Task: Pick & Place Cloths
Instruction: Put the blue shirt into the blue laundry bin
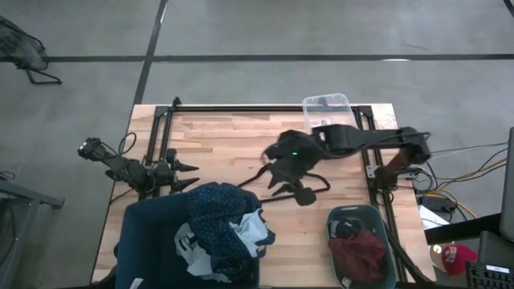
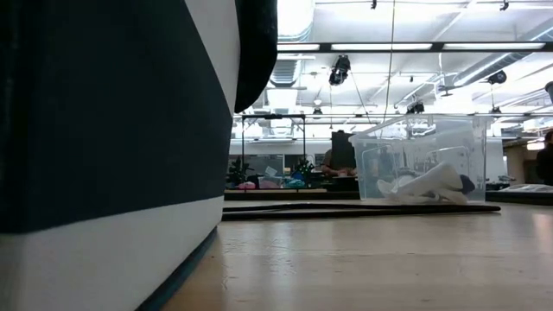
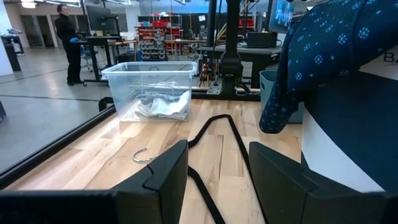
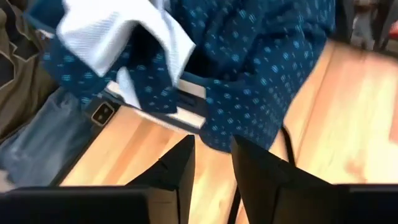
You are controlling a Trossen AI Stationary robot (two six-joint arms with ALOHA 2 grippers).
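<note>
the right gripper (image 1: 283, 178) hangs over the middle of the wooden table (image 1: 225, 144), its arm reaching in from the right edge. its fingers (image 4: 177, 165) stand a narrow gap apart with nothing between them, and they point toward the navy dotted shirt (image 1: 217, 217). a thin black hanger (image 1: 301, 193) lies on the table just below that gripper.

the navy dotted shirt is draped over the rim of the dark blue bin (image 1: 148, 241) at the table's front left, with a pale blue-white shirt (image 1: 253, 229) bunched against it and partly spilling toward the table. in the right wrist view the dotted fabric hangs down over the bin's edge close ahead of the fingers.

the left gripper (image 1: 186, 177) waits at the table's left side, just behind the bin, its fingers (image 3: 168, 171) partly open and empty.

a maroon piece (image 1: 361, 253) lies in a grey-green tray (image 1: 377, 215) at the front right. a clear plastic box (image 1: 325, 104) stands at the far edge with pale cloth (image 3: 161, 106) inside it.
</note>
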